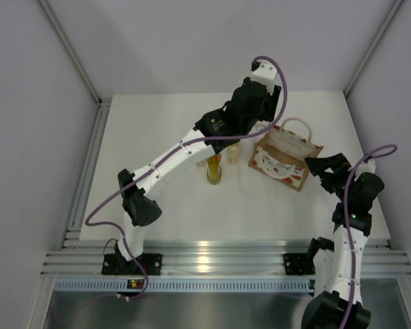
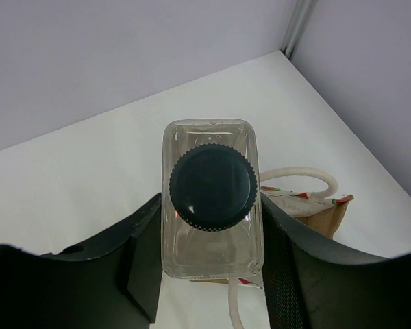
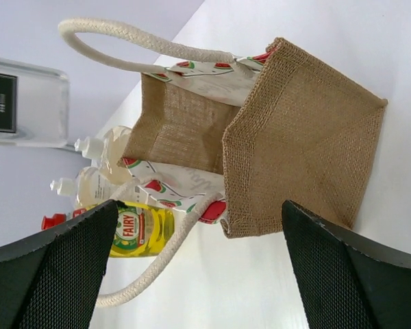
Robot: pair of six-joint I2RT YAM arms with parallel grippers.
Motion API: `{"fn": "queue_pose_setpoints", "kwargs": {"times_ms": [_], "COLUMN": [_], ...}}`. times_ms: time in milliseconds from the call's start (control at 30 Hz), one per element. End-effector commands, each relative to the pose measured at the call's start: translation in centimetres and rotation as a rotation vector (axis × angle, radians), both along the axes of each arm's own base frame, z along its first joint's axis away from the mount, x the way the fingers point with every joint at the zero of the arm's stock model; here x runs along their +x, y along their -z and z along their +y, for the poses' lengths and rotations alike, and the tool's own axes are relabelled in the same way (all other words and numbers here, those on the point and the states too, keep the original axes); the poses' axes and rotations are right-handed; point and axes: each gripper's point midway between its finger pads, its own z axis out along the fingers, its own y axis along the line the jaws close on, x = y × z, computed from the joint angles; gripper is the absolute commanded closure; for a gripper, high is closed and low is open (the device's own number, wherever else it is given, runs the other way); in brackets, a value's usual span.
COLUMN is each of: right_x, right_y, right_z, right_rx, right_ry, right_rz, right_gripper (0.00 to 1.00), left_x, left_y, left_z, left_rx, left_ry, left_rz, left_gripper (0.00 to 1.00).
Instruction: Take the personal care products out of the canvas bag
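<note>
From above, the left arm [image 1: 192, 144] reaches to the far middle of the table [image 1: 144, 130], its wrist over the left edge of the canvas bag [image 1: 288, 159]. The yellow-amber bottle [image 1: 214, 170] stands left of the bag, and the right arm [image 1: 349, 212] sits at the bag's right. In the left wrist view, the left gripper [image 2: 211, 260] is clamped on the clear squarish bottle [image 2: 212, 199], lifted above the bag's rope handle [image 2: 298, 175]. In the right wrist view, the right gripper [image 3: 198, 205] is spread wide and holds nothing, its fingers [image 3: 48, 274] framing the bag. Two amber bottles [image 3: 106, 154] stand left of the bag, beside the yellow one.
</note>
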Motion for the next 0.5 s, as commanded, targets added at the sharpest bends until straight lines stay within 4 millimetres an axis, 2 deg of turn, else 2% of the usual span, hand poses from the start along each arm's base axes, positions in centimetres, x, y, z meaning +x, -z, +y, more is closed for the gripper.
{"fn": "queue_pose_setpoints", "kwargs": {"times_ms": [0, 67, 100, 133, 167, 200, 233, 267, 300, 333, 367, 400, 433, 467], "right_x": [0.3, 0.2, -0.1, -0.1, -0.3, -0.5, -0.6, -0.9, -1.2, -1.4, -1.7, -2.0, -2.4, -2.6], "right_y": [-2.5, -3.6, -3.7, -4.4, -4.5, -4.4, -4.2, -4.2, -3.9, -4.0, -4.3, -5.0, -5.1, -5.4], "right_z": [-0.6, -0.7, -0.7, -0.9, -0.9, -0.9, -1.4, -1.7, -2.0, -2.7, -3.0, -3.2, -3.5, -3.6], "right_rx": [-0.054, -0.081, -0.099, -0.116, -0.124, -0.129, -0.139, -0.153, -0.165, -0.184, -0.2, -0.215, -0.221, -0.226], "right_ry": [-0.004, -0.003, -0.005, 0.008, 0.016, 0.022, 0.054, 0.079, 0.101, 0.142, 0.164, 0.182, 0.211, 0.219], "right_rz": [-0.034, -0.048, -0.042, -0.049, -0.051, -0.043, -0.034, -0.03, -0.009, -0.004, -0.01, -0.018, -0.006, -0.011], "right_gripper": [0.0, 0.01, 0.01, 0.01, 0.01, 0.01, 0.01, 0.01, 0.0, 0.01, 0.01, 0.01, 0.01, 0.0], "left_x": [-1.1, -1.3, -1.1, -1.4, -1.5, -1.1, -1.2, -1.9, -2.1, -2.0, -3.0, -3.3, -3.0, -3.2], "left_y": [-12.7, -13.6, -13.2, -14.1, -14.0, -12.5, -12.3, -13.2, -12.7, -11.0, -12.0, -11.6, -10.0, -9.6], "left_z": [5.4, 7.0, 7.9, 9.4, 10.4, 11.5, 12.7, 14.7, 16.3, 17.3, 19.4, 20.4, 21.8, 22.9], "left_rx": [-0.278, -0.281, -0.268, -0.278, -0.276, -0.24, -0.233, -0.246, -0.234, -0.194, -0.225, -0.222, -0.203, -0.207], "left_ry": [-0.1, -0.141, -0.181, -0.208, -0.239, -0.294, -0.328, -0.362, -0.424, -0.456, -0.48, -0.499, -0.542, -0.561], "left_rz": [-0.196, -0.212, -0.208, -0.219, -0.218, -0.201, -0.199, -0.209, -0.207, -0.19, -0.2, -0.195, -0.174, -0.165], "left_gripper": [1.0, 1.0, 1.0, 1.0, 1.0, 1.0, 1.0, 1.0, 1.0, 1.0, 1.0, 1.0, 1.0, 1.0]}}
